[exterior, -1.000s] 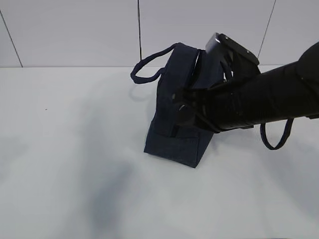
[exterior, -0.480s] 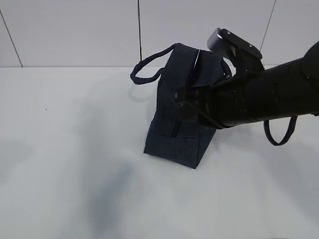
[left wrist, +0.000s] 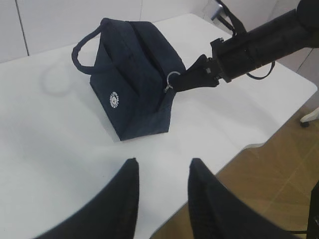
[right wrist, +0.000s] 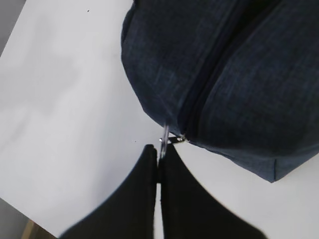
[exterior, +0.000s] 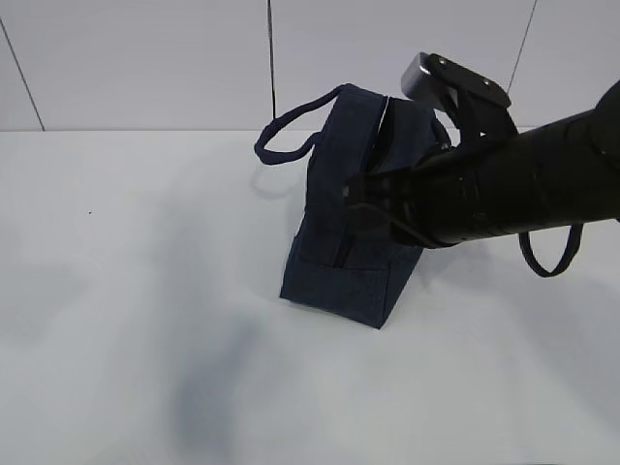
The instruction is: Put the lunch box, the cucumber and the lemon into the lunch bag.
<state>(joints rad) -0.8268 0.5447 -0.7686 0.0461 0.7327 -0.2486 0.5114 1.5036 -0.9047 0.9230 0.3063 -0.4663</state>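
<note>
The dark navy lunch bag (exterior: 329,252) stands on the white table, its top zip running down the end that faces me. My right gripper (exterior: 351,192) is shut on the zip's metal ring pull (right wrist: 163,138) at that end of the bag (right wrist: 224,74). The left wrist view shows the bag (left wrist: 134,84) with its white round logo, the ring pull (left wrist: 172,79) and the right gripper (left wrist: 175,85) pinching it. My left gripper (left wrist: 163,163) hangs open and holds nothing, above the table near its front edge. The lunch box, the cucumber and the lemon are out of view.
One loop handle (exterior: 281,131) lies behind the bag on the left, and a cable loop hangs under my right arm. The table edge (left wrist: 249,144) drops to a wooden floor just right of my left gripper. A tiled wall (exterior: 145,58) stands behind.
My right arm has risen slightly and shifted right, still pinching the ring pull. The cable loop under my right arm has swung a little to the right. The bag's base has not moved.
</note>
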